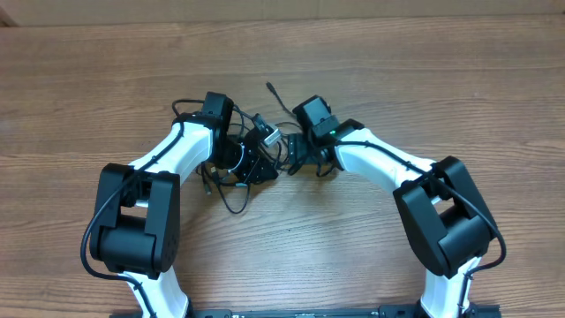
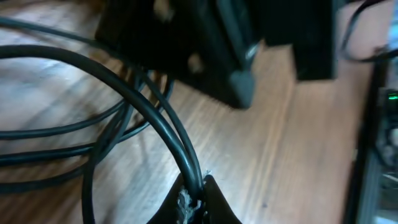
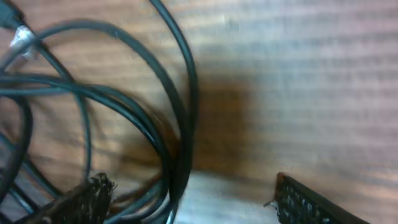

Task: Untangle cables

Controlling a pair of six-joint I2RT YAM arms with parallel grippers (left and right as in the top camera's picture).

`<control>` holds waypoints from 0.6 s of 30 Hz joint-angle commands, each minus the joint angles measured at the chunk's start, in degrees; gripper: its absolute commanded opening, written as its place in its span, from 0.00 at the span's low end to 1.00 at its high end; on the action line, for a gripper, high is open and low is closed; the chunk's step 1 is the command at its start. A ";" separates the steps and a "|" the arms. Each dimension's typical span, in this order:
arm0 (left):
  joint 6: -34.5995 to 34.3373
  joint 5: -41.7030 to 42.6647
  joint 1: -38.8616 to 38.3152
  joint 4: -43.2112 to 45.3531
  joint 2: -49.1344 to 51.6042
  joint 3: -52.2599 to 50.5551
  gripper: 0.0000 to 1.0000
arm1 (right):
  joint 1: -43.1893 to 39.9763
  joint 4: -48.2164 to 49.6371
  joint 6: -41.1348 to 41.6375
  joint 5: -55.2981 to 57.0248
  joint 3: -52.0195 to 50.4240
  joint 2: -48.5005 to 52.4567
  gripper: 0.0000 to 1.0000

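Firmly, left claw (image 2: 198, 203) pinches a cable (image 2: 155, 118); right claw (image 3: 193, 202) gapes

Brown wood-grain desk (image 1: 397, 79). Thin black cables (image 3: 188, 106) lie tangled on it at centre of overhead frame, one plug end (image 1: 269, 87) straying toward upper centre.

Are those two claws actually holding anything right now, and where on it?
The left gripper pinches one black cable along its cord, with no plug showing at the grip. The right gripper stands open, holding nothing.
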 commanded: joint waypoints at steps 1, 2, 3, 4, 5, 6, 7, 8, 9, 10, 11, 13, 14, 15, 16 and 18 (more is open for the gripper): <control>1.53 7.21 1.49 -3.08 -0.92 0.81 0.04 | 0.63 -4.37 0.68 2.60 1.95 1.88 0.84; 1.51 8.09 1.92 -3.93 -1.75 0.85 0.04 | 0.35 -5.81 0.68 2.60 2.49 1.88 0.84; 1.55 9.27 2.36 -4.79 -2.67 0.85 0.04 | 0.02 -7.52 0.66 2.60 3.15 1.88 0.85; 1.55 10.36 2.71 -5.46 -3.43 0.85 0.04 | -0.20 -9.18 0.63 2.60 3.76 1.88 0.87; 1.57 11.52 3.08 -6.16 -4.31 0.85 0.04 | -0.33 -10.64 0.61 2.60 4.24 1.88 0.88; 1.55 12.46 3.23 -6.64 -5.03 0.85 0.04 | -0.44 -12.57 0.35 2.60 4.81 1.88 0.88; 1.55 13.38 3.23 -6.97 -5.53 0.85 0.04 | -0.44 -14.27 0.17 2.89 5.22 1.88 0.88; 1.55 14.12 3.19 -7.15 -5.88 0.85 0.04 | -0.42 -15.56 0.20 3.54 5.42 1.88 0.89; 1.55 15.13 2.99 -7.37 -6.08 0.85 0.04 | -0.42 -16.70 0.17 4.31 5.44 1.88 0.89; 1.55 16.00 2.82 -7.41 -6.08 0.85 0.04 | -0.42 -17.42 0.20 4.83 5.44 1.88 0.89; 1.55 16.83 2.56 -7.50 -6.08 0.83 0.04 | -0.42 -17.97 0.20 4.98 5.44 1.88 0.89; 1.55 18.53 1.88 -7.48 -6.05 0.81 0.04 | -0.42 -18.69 0.17 5.44 5.44 1.88 0.89; 1.55 19.71 1.55 -7.48 -6.08 0.81 0.04 | -0.42 -18.99 0.22 5.86 5.44 1.88 0.89; 1.53 20.85 1.25 -7.45 -6.08 0.81 0.04 | -0.42 -19.43 0.24 6.47 5.44 1.88 0.89; 1.53 21.59 1.11 -7.48 -6.08 0.83 0.04 | -0.42 -20.09 0.24 7.37 5.40 1.88 0.89; 1.40 22.32 1.16 -7.58 -6.19 0.87 0.04 | -0.72 -21.75 0.59 9.68 5.38 1.95 0.89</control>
